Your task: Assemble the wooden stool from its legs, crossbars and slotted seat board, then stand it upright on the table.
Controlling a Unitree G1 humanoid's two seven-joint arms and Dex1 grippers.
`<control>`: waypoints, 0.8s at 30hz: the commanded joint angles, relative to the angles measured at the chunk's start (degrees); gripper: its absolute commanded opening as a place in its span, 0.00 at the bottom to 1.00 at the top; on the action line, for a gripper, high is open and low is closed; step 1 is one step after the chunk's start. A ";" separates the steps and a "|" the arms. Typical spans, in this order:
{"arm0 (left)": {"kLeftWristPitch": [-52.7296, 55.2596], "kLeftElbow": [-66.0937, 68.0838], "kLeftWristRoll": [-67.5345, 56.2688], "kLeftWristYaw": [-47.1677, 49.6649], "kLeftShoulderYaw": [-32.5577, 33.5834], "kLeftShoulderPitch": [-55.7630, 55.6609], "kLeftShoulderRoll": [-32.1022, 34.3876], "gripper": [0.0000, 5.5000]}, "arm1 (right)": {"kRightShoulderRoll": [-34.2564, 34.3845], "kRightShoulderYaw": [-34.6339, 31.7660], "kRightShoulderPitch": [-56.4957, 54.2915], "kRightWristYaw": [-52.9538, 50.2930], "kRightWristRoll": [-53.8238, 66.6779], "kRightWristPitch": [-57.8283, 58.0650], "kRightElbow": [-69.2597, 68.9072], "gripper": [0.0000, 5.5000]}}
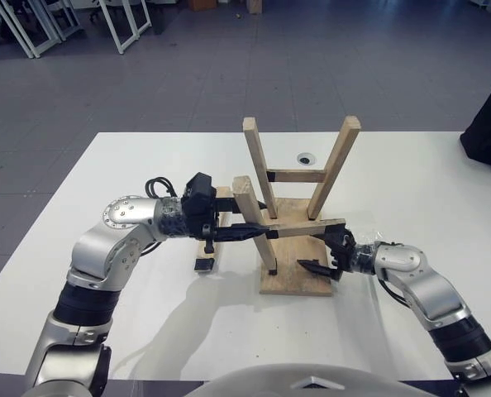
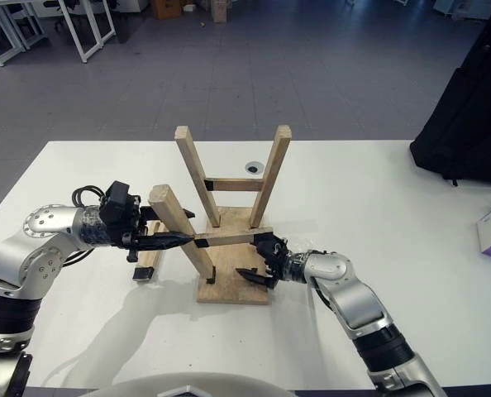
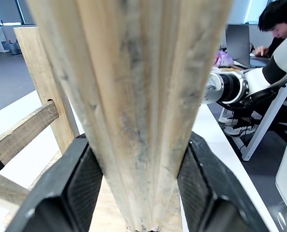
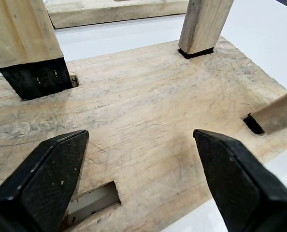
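While the left end effector (image 1: 254, 231) is clamped on the tilted third leg (image 1: 252, 208), the stool is only partly built and is upside down on the worktop (image 1: 411, 190). The seat board (image 1: 299, 279) lies flat just under the right end effector. Two back legs (image 1: 258, 157) stand in it beyond the end effectors, joined by a crossbar (image 1: 297, 175). The right end effector (image 1: 328, 255) is held with its fingers wide apart over an empty slot (image 4: 93, 203) in the board. A second crossbar (image 1: 307, 227) runs from the held leg to just above the right end effector. It cannot be told if the held leg is all the way in its slot. If it is pushed while tilted, it may get jammed, or the board may be slid away, as nothing holds it down. The second crossbar could be popped out too. The last leg (image 1: 204, 248) lies on the worktop well below the left end effector and could be knocked.
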 commanded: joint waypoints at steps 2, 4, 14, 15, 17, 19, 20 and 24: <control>5.68 2.02 4.35 1.85 -1.81 0.55 3.42 0.37 | -1.46 2.82 2.21 -0.27 -3.14 4.90 3.23 0.73; 4.93 2.49 6.50 1.07 -3.23 0.97 4.74 0.37 | -1.36 3.14 2.24 -0.24 -3.14 5.16 3.15 0.73; 3.28 9.88 10.35 5.98 -5.67 -5.61 3.82 0.37 | -0.93 4.42 2.10 -0.09 -3.38 5.95 3.59 0.73; 3.12 10.10 11.23 6.04 -6.34 -6.07 4.17 0.37 | -0.77 4.63 2.10 -0.13 -3.33 6.16 3.34 0.73; 0.69 10.65 14.37 5.33 -8.25 -6.38 5.48 0.37 | -0.54 4.82 2.21 -0.24 -3.17 6.42 3.00 0.73; -4.88 11.16 18.91 4.05 -10.62 -5.89 7.45 0.37 | -0.44 4.90 2.34 -0.33 -3.12 6.47 2.91 0.73; -7.19 11.17 20.77 3.90 -11.49 -5.70 8.33 0.37 | -0.46 4.96 2.39 -0.35 -3.14 6.45 2.87 0.73; -10.27 8.77 22.39 5.21 -11.92 -4.41 9.73 0.37 | -0.61 5.04 2.81 -0.48 -2.99 6.56 2.43 0.73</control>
